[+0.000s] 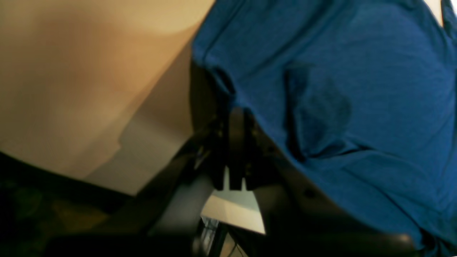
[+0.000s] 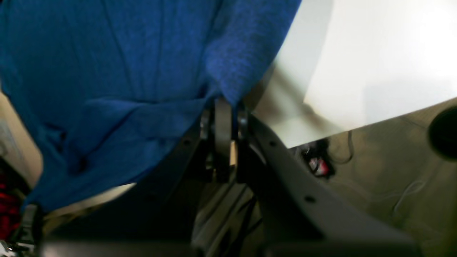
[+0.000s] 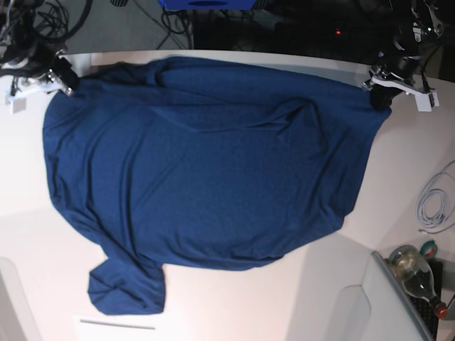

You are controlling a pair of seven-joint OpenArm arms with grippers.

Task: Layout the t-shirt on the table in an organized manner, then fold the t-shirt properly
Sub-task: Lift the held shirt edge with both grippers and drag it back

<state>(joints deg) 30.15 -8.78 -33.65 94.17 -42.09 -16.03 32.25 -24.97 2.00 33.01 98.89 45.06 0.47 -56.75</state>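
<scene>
The dark navy-blue t-shirt point(image 3: 206, 163) lies spread wide over the white table point(image 3: 402, 177), with one sleeve point(image 3: 128, 291) bunched at the near left. My right gripper point(image 3: 65, 79) is shut on the shirt's far left corner; in the right wrist view its jaws point(image 2: 224, 107) pinch the cloth edge point(image 2: 117, 71). My left gripper point(image 3: 378, 92) is shut on the far right corner; in the left wrist view its jaws point(image 1: 235, 119) clamp the shirt's edge point(image 1: 339, 89). Both held corners sit near the table's far edge.
A glass bottle point(image 3: 416, 273) and a roll of tape point(image 3: 429, 249) stand off the table's near right. A white cable point(image 3: 434, 202) lies at the right edge. Grey panels point(image 3: 345, 312) sit at the near corners. Cables crowd the far left point(image 3: 28, 28).
</scene>
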